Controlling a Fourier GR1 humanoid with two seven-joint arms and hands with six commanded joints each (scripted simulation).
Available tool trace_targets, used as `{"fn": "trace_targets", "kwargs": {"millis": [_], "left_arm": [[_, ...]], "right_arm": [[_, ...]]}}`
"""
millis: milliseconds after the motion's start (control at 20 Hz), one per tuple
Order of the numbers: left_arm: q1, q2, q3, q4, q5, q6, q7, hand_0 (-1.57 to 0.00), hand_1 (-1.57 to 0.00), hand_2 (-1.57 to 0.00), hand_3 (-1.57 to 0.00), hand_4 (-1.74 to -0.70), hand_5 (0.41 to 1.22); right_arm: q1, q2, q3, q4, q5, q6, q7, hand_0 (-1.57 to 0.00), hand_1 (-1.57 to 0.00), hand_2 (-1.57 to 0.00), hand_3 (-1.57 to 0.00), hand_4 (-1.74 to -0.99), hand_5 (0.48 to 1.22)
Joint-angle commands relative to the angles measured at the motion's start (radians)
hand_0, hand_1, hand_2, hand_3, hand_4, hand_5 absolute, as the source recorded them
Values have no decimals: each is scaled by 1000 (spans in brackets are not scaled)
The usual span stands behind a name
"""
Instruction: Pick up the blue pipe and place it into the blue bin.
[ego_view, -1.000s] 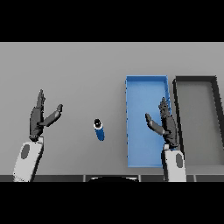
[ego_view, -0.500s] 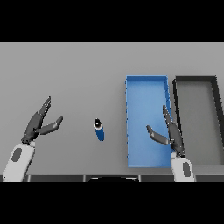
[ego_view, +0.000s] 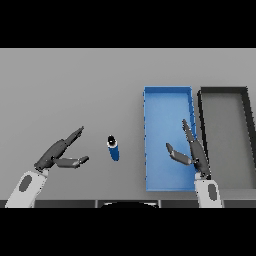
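Near the table's (ego_view: 60, 90) front left corner, the left hand (ego_view: 56, 154) hung with fingers spread and thumb apart, holding nothing, its opening turned toward the blue pipe (ego_view: 114, 148), probably to close on it. The pipe lay free on the table, between that hand and the blue bin (ego_view: 167, 91). The right hand (ego_view: 192, 152) hovered open and empty over the bin's front part, beside the dark bin (ego_view: 222, 91) at the right edge.
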Motion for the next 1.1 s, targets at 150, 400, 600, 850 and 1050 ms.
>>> {"fn": "trace_targets", "kwargs": {"millis": [150, 400, 600, 850, 1050], "left_arm": [[-24, -55, -76, -3, -40, -20, 39, 1, 1, 1, 1, -1205, 502], [-35, -157, -150, 38, -140, 24, 18, 1, 1, 1, 1, -1210, 483], [-79, -233, -162, 94, -174, 62, -4, 1, 1, 1, 1, -1230, 502], [-146, -318, -174, 220, -213, 81, -28, 1, 1, 1, 1, -1195, 496], [-175, -373, -192, 259, -226, 84, -43, 1, 1, 1, 1, -1175, 500]], "right_arm": [[6, 2, 1, -4, 1, 1, -11, 1, 1, 1, 1, -1283, 642], [-1, -4, -7, -5, 1, -5, 19, 1, 1, 1, 1, -1296, 651], [8, -4, -10, -13, -10, 2, 16, 1, 1, 1, 1, -1309, 651], [24, -9, -13, -20, -9, 2, 18, 1, 1, 1, 1, -1320, 659], [40, -3, -6, -39, -4, -2, 23, 1, 1, 1, 1, -1319, 665]]}}
